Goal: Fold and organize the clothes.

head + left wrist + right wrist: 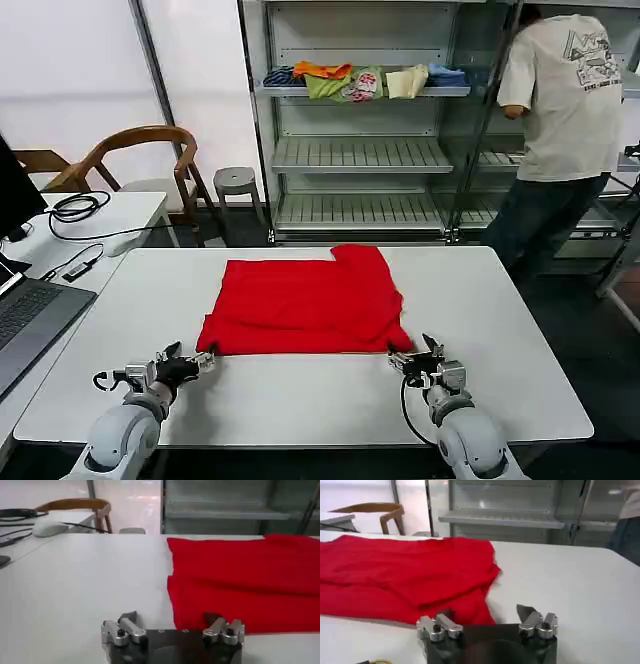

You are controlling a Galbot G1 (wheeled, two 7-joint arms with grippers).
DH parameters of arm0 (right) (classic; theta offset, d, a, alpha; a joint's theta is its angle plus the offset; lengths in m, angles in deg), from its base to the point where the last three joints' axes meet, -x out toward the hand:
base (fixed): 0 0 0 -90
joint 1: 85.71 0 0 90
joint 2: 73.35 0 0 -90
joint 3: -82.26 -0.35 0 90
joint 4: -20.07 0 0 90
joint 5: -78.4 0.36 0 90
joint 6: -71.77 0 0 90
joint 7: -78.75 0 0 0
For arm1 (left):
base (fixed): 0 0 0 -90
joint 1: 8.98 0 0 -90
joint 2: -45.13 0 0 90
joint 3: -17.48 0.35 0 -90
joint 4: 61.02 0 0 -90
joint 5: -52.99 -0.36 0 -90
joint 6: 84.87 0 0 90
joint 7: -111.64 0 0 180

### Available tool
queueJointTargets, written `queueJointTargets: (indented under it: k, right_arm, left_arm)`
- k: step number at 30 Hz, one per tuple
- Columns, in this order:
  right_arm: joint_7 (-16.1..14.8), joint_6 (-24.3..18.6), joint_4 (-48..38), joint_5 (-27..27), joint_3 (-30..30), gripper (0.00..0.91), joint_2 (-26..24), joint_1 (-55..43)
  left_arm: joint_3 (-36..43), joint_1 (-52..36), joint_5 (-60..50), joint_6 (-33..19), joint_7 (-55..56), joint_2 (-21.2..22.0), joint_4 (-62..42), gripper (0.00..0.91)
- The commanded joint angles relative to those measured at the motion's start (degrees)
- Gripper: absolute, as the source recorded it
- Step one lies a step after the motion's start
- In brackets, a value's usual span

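The clothes are one bright red T-shirt [305, 300], lying partly folded into a rough rectangle in the middle of the white table [300, 405], print hidden. My left gripper [195, 356] sits low on the table at the shirt's near left corner. In the left wrist view it [170, 618] is open, one finger [212, 620] over the red shirt [240, 580] edge and the other on bare table. My right gripper [415, 355] rests at the near right corner. In the right wrist view it [484, 614] is open, with the red shirt [405, 575] corner reaching between its fingers.
A laptop [25, 320] and cables [75, 210] lie on the left side table. A wooden chair [140, 160] and stool [236, 182] stand behind. Metal shelves [360, 150] hold small folded garments [350, 80]. A person [560, 120] stands at the back right.
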Motion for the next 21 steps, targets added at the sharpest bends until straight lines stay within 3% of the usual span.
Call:
queueJointTargets:
  k: [1,21]
  right_arm:
    - [-0.2,0.1,-0.3,1.0,-0.2,0.000,-0.1,0.0]
    - [-1.6,0.0,2.0,1.2,-0.5,0.000,-0.6,1.8]
  left_arm:
    - [0.1,-0.3,0.0,0.1,0.1,0.1,-0.4,0.020]
    - [0.7,0.4,-0.2,0.1,0.2,0.4,0.9,0.020]
